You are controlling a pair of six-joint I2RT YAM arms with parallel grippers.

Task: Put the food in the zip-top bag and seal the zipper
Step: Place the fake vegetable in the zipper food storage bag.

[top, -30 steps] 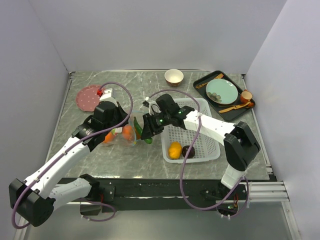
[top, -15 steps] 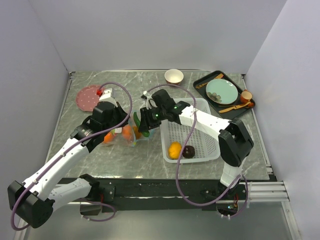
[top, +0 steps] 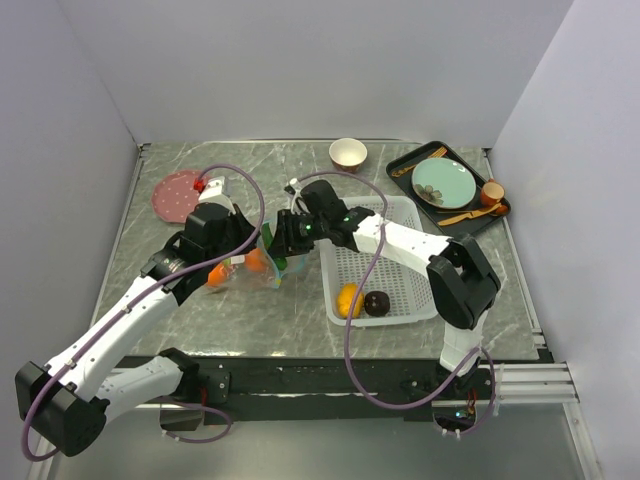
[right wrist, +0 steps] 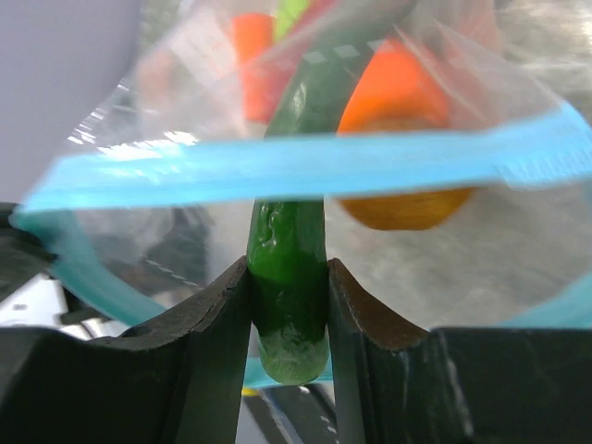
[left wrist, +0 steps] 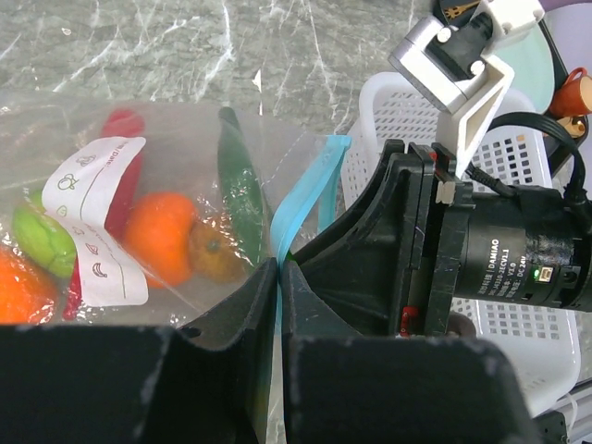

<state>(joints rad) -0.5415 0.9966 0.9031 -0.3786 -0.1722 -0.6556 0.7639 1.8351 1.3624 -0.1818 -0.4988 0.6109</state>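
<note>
Partly inside bag (left wrist: 176, 129), green pepper (right wrist: 289, 240) in right hand (right wrist: 288, 282)

Clear zip-top bag (left wrist: 185, 129) on marble tabletop (top: 300, 165), teal zipper (left wrist: 310, 180) unsealed. Green pepper (right wrist: 289, 277) halfway thru mouth; orange (left wrist: 159, 236), red chili (left wrist: 123, 125) inside. Yellow fruit (top: 349, 299), dark round fruit (top: 377, 302) in white basket (top: 412, 287).

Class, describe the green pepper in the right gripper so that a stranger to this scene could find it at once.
Start at the white mesh basket on the marble table; just left of it lies the clear zip-top bag. At its teal-blue zipper, the right gripper pinches the green pepper: long, glossy and dark green, unlike the round oranges in the bag.
</note>
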